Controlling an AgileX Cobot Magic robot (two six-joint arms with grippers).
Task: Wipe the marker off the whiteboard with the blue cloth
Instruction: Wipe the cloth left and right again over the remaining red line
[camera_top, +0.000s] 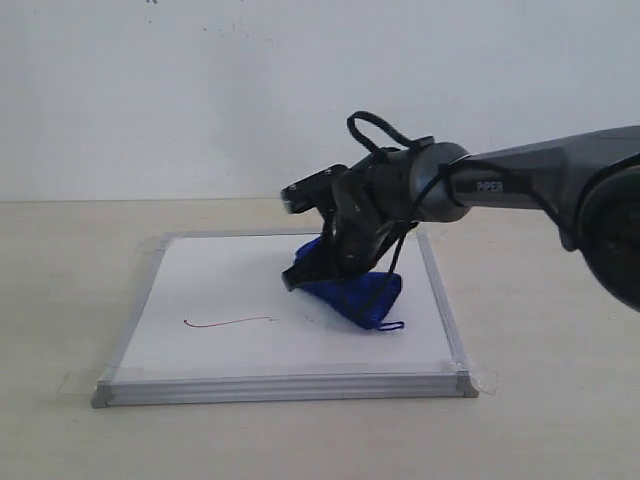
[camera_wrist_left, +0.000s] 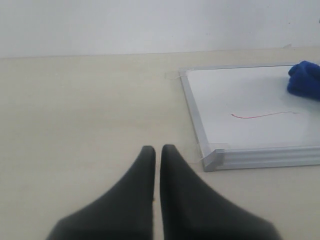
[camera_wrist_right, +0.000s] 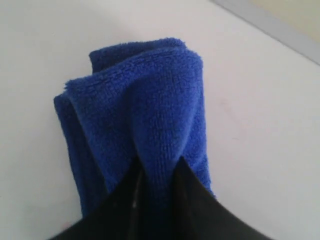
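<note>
1. Marker line (camera_top: 228, 322) lies on the whiteboard's (camera_top: 215, 270) near-left part; the blue cloth (camera_top: 362, 296) sits on the board to its right, apart.
2. Right jaws clamp a cloth fold: press flat, sweep left over the whole line.
3. Left jaws are together, off the board.

We found the whiteboard (camera_top: 230, 270) lying flat on the table (camera_top: 60, 430). The marker line (camera_top: 228, 322) ran across its front half, left of centre. The cloth (camera_top: 360, 295) lay on the board to the line's right, apart from it, pinched from above by the right gripper (camera_top: 305, 275). The left gripper (camera_wrist_left: 157, 150) was off the board, to its left.
</note>
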